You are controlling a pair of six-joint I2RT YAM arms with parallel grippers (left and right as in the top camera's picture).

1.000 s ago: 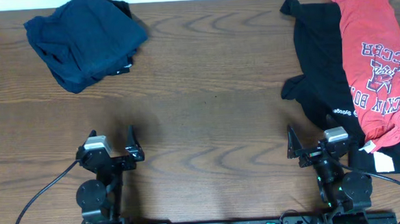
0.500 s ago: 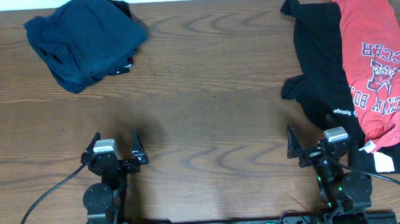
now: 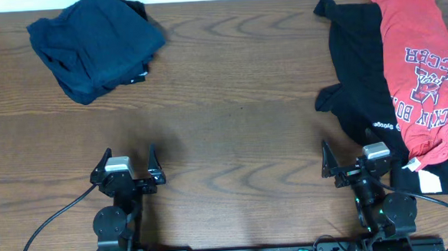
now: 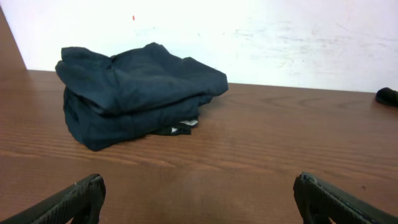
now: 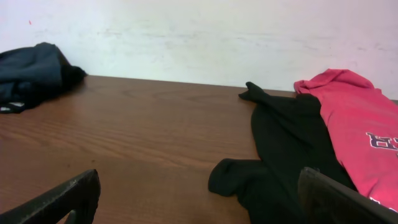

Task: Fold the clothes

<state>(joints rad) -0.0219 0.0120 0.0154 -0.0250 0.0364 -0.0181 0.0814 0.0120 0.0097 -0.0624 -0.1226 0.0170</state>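
The clothes lie in two groups. A folded stack of dark navy pieces (image 3: pixel 93 44) sits at the back left, and shows in the left wrist view (image 4: pixel 137 93) and at the edge of the right wrist view (image 5: pixel 31 74). A black tee (image 3: pixel 359 64) (image 5: pixel 286 143) lies spread at the right, partly under a red tee (image 3: pixel 420 61) (image 5: pixel 354 118) with dark lettering. My left gripper (image 3: pixel 127 160) (image 4: pixel 198 186) is open over bare wood near the front edge, holding nothing. My right gripper (image 3: pixel 356 155) (image 5: pixel 199 183) is open and empty too, just short of the black tee's sleeve.
The brown wooden table (image 3: pixel 238 102) runs from a white wall at the back to the arm bases at the front. A white label (image 3: pixel 426 180) shows on the black cloth at the front right. Cables trail from both wrists.
The left gripper drew back slightly toward the front edge and squared up facing the far side, then held still. The right arm and the clothes have not moved.
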